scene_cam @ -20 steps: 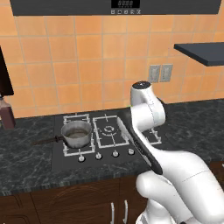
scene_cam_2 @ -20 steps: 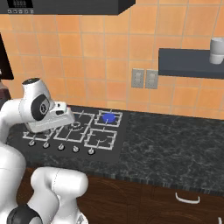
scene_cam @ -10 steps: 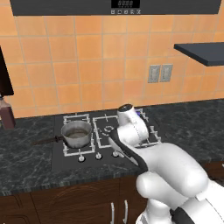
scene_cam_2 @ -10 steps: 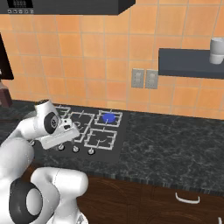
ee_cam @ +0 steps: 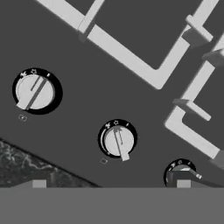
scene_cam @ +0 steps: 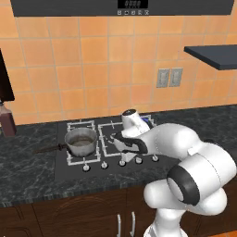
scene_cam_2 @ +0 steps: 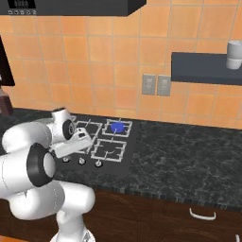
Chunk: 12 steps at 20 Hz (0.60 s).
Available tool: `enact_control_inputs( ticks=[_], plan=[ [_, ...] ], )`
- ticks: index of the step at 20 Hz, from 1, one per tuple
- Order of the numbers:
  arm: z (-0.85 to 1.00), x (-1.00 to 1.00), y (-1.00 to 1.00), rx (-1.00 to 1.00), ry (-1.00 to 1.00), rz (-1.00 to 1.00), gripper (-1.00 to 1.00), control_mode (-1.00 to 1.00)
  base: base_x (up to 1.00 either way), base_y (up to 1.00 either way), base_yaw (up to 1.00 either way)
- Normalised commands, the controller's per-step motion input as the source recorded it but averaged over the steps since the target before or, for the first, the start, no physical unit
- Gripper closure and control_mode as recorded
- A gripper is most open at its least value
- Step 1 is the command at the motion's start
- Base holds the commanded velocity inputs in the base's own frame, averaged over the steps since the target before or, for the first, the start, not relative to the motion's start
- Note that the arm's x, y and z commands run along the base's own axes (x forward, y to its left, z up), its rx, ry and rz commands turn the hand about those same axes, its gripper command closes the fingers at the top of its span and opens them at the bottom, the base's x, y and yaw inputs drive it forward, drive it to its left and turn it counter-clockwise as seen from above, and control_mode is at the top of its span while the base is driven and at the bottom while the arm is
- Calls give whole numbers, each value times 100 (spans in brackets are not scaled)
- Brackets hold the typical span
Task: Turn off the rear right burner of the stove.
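Claw (scene_cam_2: 84, 140) low over the front edge of the flat black rectangular stove (scene_cam: 62, 159), wrist folded down above the row of small silver knobs. Finger spread: cannot tell; tips barely show at the bottom of the hand view. Nothing seen held.

Hand view: three round silver knobs on black glass. Middle knob (ee_cam: 117, 140) sits directly ahead of the claw, pointer bar slanted. Second knob (ee_cam: 35, 92) off to one side, third knob (ee_cam: 181, 172) close to the other fingertip. White wire grate bars (ee_cam: 127, 54) beyond the knobs.

Rear right burner (scene_cam_2: 117, 126), small, with white square grate and bright blue glowing disc, lies beyond the claw and to its right, toward the wall; still glowing.

Small steel saucepan with dark handle (scene_cam: 80, 140) on the burner left of the claw.

Surface: dark speckled stone counter (scene_cam_2: 189, 156) extending right of the claw. Room: orange tiled wall (scene_cam: 92, 60), grey double outlet plate (scene_cam_2: 157, 85), dark wall shelf (scene_cam_2: 205, 68) carrying a white cup (scene_cam_2: 234, 55), dark hood (scene_cam: 115, 6) overhead, brown wooden cabinets (scene_cam: 69, 215) below.
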Motion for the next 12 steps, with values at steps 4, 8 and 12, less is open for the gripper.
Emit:
enact_control_inputs(
  ticks=[4, 8, 12],
  plan=[
    [-34, 36, -8, 15, 0, 0, -100, -100, 0, 0, 0],
    [-36, -9, 0, 8, -2, 0, -100, -100, 0, 0, 0],
    [-25, -15, 0, 0, -9, 0, -100, -100, 0, 0, 0]
  ],
)
